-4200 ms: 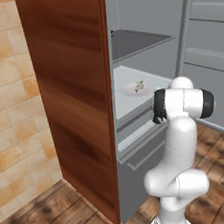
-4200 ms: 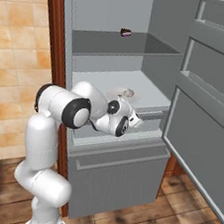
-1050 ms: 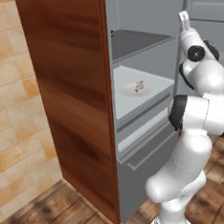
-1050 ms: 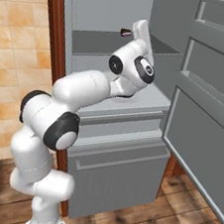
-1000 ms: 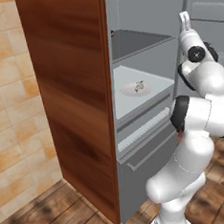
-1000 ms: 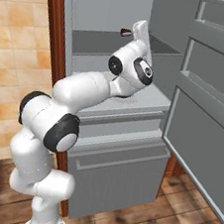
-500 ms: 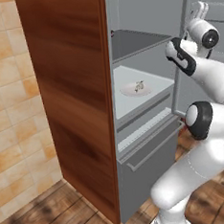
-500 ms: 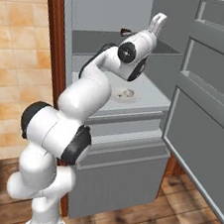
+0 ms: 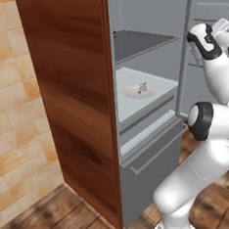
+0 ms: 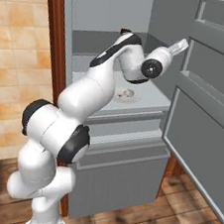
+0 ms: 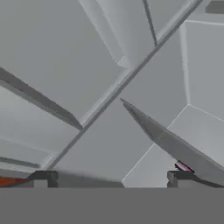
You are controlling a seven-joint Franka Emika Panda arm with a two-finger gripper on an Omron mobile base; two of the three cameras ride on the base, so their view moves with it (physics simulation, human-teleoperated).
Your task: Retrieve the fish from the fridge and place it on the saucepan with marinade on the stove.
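Observation:
The fridge point(image 9: 75, 90) stands open, its door point(image 10: 208, 101) swung out to the right. On its middle shelf lies the tiny greyish-brown fish point(image 9: 142, 87) point(image 10: 126, 92), resting on a pale round plate point(image 9: 133, 92) point(image 10: 131, 98). My gripper point(image 10: 180, 45) point(image 9: 221, 25) is raised well above and to the right of the fish, near the door's inner side, pointing up and away from the shelf. In the hand view the gripper point(image 11: 111, 178) is open with nothing between its fingertips point(image 11: 43, 177), facing grey fridge walls. The saucepan, marinade and stove are out of view.
A dark upper shelf point(image 9: 139, 43) sits above the plate's shelf. The bottom drawer point(image 10: 120, 177) point(image 9: 149, 155) is shut below. The brown wood side panel point(image 9: 71, 100) and a tiled wall point(image 9: 14, 120) are at the left. My arm point(image 10: 94, 89) arches over the shelf front.
The hand has swung from the upper shelf's front to the right, toward the open door. Its jaws stay open and empty. The fish and plate have not moved.

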